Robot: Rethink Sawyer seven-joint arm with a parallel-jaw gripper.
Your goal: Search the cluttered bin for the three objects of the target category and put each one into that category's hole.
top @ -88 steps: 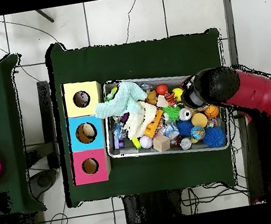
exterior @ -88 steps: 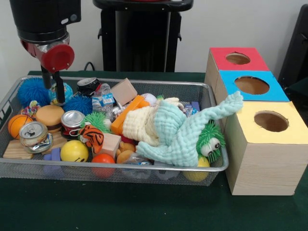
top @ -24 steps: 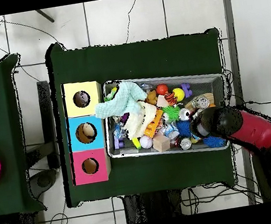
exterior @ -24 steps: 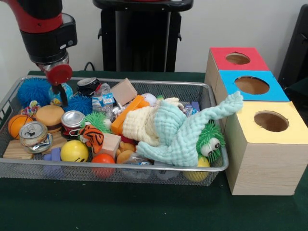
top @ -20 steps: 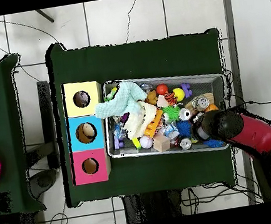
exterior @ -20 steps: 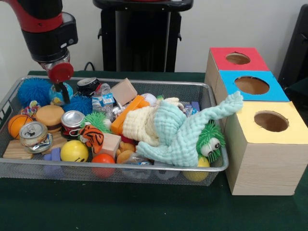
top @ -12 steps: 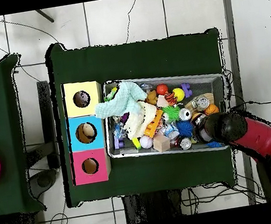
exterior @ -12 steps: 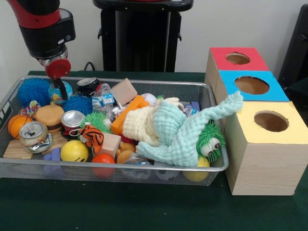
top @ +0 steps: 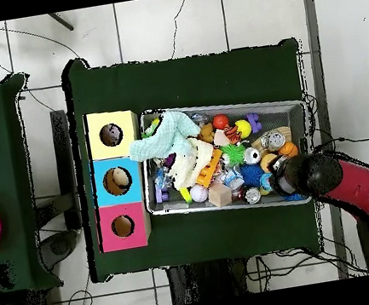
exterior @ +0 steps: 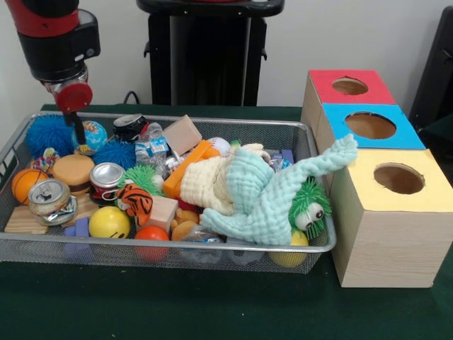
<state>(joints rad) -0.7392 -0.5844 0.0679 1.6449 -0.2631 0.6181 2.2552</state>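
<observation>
The cluttered bin is a silver wire mesh tray full of toys, balls, cans, blocks and cloths; it also shows in the overhead view. My gripper hangs under a red cap at the bin's far left corner, just beside a globe ball and between two blue spiky balls. I see nothing held in it. From above, the arm's head covers the gripper. Three wooden boxes with holes stand to the right: red, blue and yellow.
A mint-green cloth drapes over the bin's right rim onto the yellow box. Two crushed cans, a hamburger toy, a basketball and a yellow smiley ball lie at the left end. The black pedestal stands behind.
The arm has moved from above the bin's left end back toward the robot-side corner and sits a little lower and further left in the front view. The bin's contents have not moved.
</observation>
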